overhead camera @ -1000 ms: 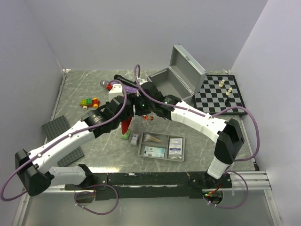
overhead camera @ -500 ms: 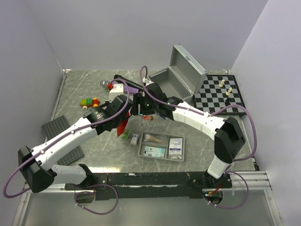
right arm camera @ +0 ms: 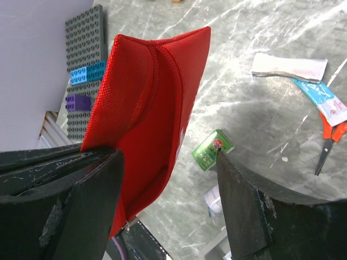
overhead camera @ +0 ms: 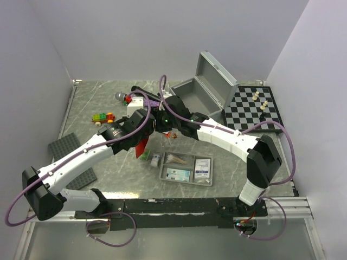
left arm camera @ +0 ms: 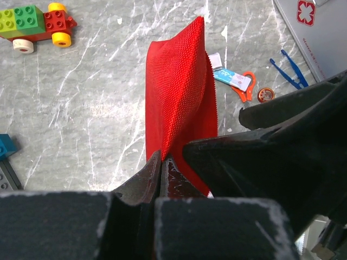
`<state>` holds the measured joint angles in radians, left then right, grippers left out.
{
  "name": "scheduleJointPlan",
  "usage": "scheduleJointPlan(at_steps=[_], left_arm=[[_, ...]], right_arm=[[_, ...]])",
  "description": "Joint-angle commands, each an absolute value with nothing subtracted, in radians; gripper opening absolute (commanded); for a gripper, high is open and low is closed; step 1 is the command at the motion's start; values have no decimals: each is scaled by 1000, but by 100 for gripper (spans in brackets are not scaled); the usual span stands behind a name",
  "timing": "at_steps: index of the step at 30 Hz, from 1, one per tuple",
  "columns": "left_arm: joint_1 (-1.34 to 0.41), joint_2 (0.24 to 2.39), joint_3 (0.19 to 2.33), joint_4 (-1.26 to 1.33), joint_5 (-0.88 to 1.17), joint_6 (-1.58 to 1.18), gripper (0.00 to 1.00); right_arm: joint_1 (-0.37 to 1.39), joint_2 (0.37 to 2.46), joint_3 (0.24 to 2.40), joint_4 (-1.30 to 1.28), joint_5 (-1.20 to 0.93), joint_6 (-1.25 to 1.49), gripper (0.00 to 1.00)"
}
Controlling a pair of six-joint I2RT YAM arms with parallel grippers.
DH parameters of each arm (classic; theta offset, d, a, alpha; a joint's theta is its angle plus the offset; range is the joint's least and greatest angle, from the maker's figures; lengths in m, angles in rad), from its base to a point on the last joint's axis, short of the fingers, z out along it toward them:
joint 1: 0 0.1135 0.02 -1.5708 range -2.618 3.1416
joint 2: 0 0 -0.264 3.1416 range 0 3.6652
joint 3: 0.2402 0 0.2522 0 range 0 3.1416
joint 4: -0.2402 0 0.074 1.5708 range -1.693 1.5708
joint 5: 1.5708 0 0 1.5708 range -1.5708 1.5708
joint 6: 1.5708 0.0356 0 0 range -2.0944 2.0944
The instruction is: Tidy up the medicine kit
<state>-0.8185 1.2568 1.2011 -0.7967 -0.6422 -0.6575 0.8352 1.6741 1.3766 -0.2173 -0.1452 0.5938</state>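
The grey divided tray (overhead camera: 184, 182) lies nearest the arm bases. Its right compartment holds white packets (overhead camera: 201, 167). The near-left compartment holds a blue-and-white packet (overhead camera: 178, 174), and the far-left one holds something pale, too small to name. A small vial (overhead camera: 155, 160) stands at the tray's left end; whether it is inside the rim or just outside, I cannot tell. A green box (overhead camera: 145, 155) lies just left of the tray.

Beyond the tray's left end, the red pouch (left arm camera: 176, 97) is held up off the table. The left gripper (left arm camera: 161, 162) is pinched tight on its edge. The right gripper (right arm camera: 168, 157) stands wide with the pouch between its fingers, one face against one finger and a gap at the other. The pouch's white marking shows only as a sliver.

Farthest behind the tray sits the metal case (overhead camera: 198, 95), its lid (overhead camera: 218, 74) tipped back. The right arm covers its front, and what shows of the inside is plain grey.
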Motion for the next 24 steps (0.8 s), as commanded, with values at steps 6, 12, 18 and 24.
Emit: scheduleJointPlan(at_steps=[6, 12, 18, 24], left_arm=[[-818, 1255, 1287, -844, -643, -667, 1], [-818, 1259, 1284, -883, -695, -661, 1], [-816, 1287, 1270, -937, -738, -670, 1], [-816, 1281, 1250, -920, -732, -663, 1]], right_arm=[[825, 1784, 1494, -290, -179, 581, 72], [811, 1766, 1471, -337, -103, 571, 56], [808, 1726, 1421, -359, -51, 560, 52], [804, 1669, 1341, -253, -135, 557, 67]])
